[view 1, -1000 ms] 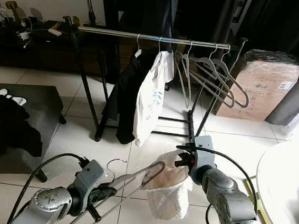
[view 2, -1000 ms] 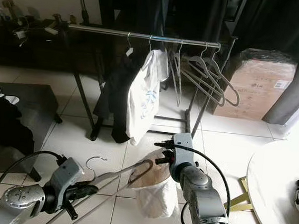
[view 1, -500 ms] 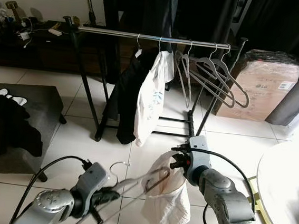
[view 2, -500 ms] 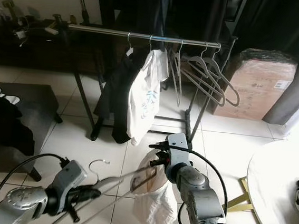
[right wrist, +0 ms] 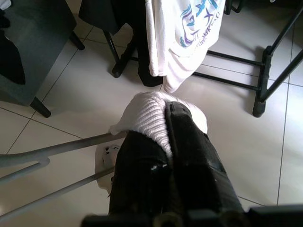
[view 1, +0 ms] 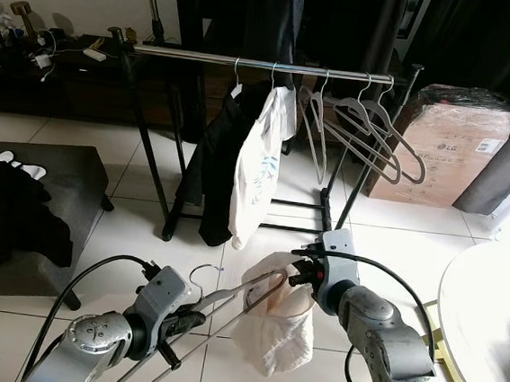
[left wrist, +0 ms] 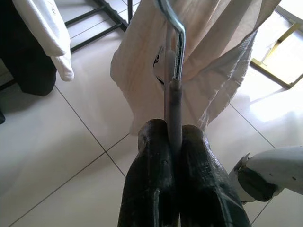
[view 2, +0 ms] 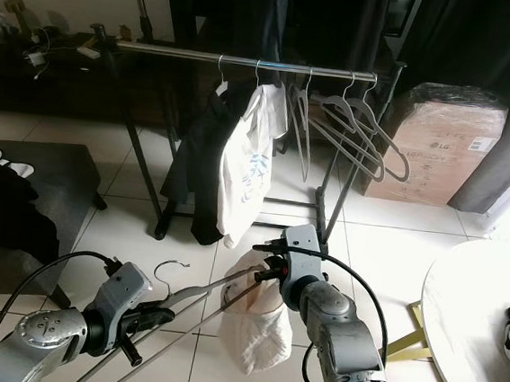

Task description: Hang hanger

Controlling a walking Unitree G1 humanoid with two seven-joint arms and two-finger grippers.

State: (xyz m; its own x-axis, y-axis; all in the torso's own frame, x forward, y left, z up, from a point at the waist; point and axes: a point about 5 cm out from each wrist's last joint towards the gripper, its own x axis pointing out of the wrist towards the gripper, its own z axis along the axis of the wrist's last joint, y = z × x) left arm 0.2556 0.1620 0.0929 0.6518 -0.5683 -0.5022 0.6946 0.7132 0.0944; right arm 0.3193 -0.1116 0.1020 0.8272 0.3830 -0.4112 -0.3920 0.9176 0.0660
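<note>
Risk 1: garment [view 1: 276, 324] sliding off hanger [view 1: 226, 298] before reaching rail [view 1: 267, 64]. Only 1 end of the hanger sits inside the cloth, and the fabric hangs loose and bunched, so a tilt or a jerk could shed it onto the tiled floor [view 1: 143, 225].

Risk 2: hanger twisting in the left hand [left wrist: 171, 142]. Black fingers pressed together on a thin flat shaft close under the hook, a matte grey hanger body easy to rotate in a pinch.

Risk 3: cloth tearing loose from the right hand [right wrist: 163, 142], fingers clamped on a ribbed cream edge of the garment. Arms pulling apart would stretch or drop it.

Risk 4: crowding on the rail, already carrying a white printed shirt [view 1: 257, 169], a dark garment [view 1: 214, 164] and several bare grey hangers [view 1: 369, 134]. Hook could snag a neighbour.

Task's thing held low between both hands, well short of the rail. Garment soft, pale, knit-textured; rail shiny tube on a black frame.
</note>
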